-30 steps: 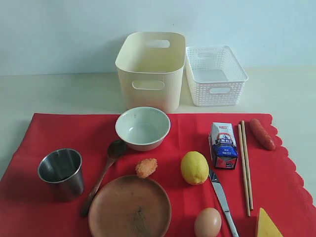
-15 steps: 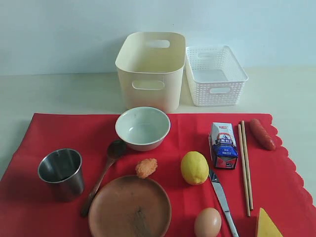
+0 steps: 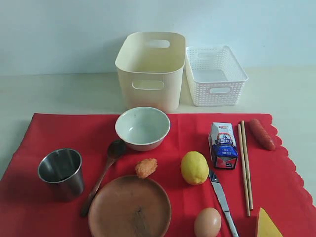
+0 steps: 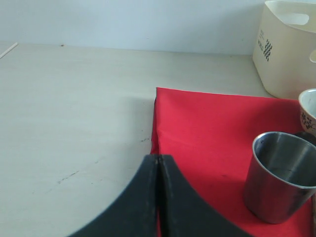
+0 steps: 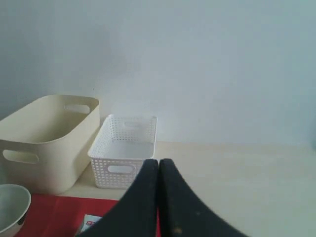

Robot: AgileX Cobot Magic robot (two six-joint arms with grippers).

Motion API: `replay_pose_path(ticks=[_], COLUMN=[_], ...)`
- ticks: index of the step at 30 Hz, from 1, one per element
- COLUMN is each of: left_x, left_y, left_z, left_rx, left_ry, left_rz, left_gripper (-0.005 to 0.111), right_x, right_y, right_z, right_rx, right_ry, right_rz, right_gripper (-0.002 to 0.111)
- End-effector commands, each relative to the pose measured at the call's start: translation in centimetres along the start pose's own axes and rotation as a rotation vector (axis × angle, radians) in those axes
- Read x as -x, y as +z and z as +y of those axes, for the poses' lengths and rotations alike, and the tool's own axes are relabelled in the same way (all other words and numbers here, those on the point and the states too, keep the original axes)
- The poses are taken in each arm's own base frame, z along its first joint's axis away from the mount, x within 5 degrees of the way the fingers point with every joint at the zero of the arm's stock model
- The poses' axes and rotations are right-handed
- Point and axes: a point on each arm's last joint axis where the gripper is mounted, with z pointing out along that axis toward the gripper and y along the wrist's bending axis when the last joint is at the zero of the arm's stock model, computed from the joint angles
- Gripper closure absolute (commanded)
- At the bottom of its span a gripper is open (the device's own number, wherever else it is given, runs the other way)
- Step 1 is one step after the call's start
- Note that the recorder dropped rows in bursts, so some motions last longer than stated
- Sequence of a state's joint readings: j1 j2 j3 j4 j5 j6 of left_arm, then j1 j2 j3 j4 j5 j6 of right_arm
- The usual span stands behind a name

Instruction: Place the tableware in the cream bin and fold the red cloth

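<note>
The red cloth [image 3: 59,133] lies flat across the front of the table. On it stand the pale bowl [image 3: 142,127], the steel cup [image 3: 61,172], the dark wooden spoon [image 3: 104,170] and the brown plate [image 3: 130,206]. Behind the cloth stands the cream bin [image 3: 151,69], with nothing showing inside it. Neither arm shows in the exterior view. My left gripper [image 4: 158,157] is shut and holds nothing; it hovers at the cloth's [image 4: 197,123] edge, near the cup [image 4: 279,175]. My right gripper [image 5: 159,160] is shut and holds nothing, facing the back wall.
A white lattice basket [image 3: 215,75] stands right of the cream bin. On the cloth also lie a lemon [image 3: 194,167], an egg [image 3: 207,223], a fried nugget [image 3: 146,168], a milk carton [image 3: 223,145], chopsticks [image 3: 245,163], a knife [image 3: 222,197], a sausage [image 3: 261,133] and a cheese wedge [image 3: 266,224].
</note>
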State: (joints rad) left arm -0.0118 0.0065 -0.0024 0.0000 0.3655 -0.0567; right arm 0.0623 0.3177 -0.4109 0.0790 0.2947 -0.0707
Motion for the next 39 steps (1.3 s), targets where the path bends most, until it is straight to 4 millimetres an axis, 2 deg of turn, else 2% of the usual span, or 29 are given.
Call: replay_pose_path(ticks=[1, 12, 17, 23, 30, 33, 39], left_x=[0.0, 0.0, 0.0, 0.0, 0.0, 0.0, 0.0], left_y=[0.0, 0.0, 0.0, 0.0, 0.0, 0.0, 0.0], left_z=[0.0, 0.0, 0.0, 0.0, 0.0, 0.0, 0.0], left_rx=[-0.002, -0.002, -0.002, -0.002, -0.002, -0.002, -0.002], left_ry=[-0.01, -0.01, -0.01, -0.01, -0.01, -0.01, -0.01], left_rz=[-0.015, -0.015, -0.015, -0.015, -0.015, -0.015, -0.015], left_gripper=[0.107, 0.107, 0.107, 0.107, 0.107, 0.107, 0.107], right_x=[0.6, 0.9, 0.1, -0.8, -2.3, -2.1, -3.2], right_y=[0.0, 0.0, 0.0, 0.8, 5.1, 7.1, 10.4], right_z=[0.0, -0.1, 0.1, 0.6, 0.8, 0.8, 0.9], right_rx=[-0.005, -0.007, 0.008, 0.056, 0.084, 0.092, 0.125], right_ry=[-0.003, 0.005, 0.162, 0.15, 0.114, 0.074, 0.052], right_rz=[-0.018, -0.059, 0.035, 0.147, 0.331, 0.407, 0.608], right_gripper=[0.108, 0.108, 0.108, 0.108, 0.108, 0.108, 0.108])
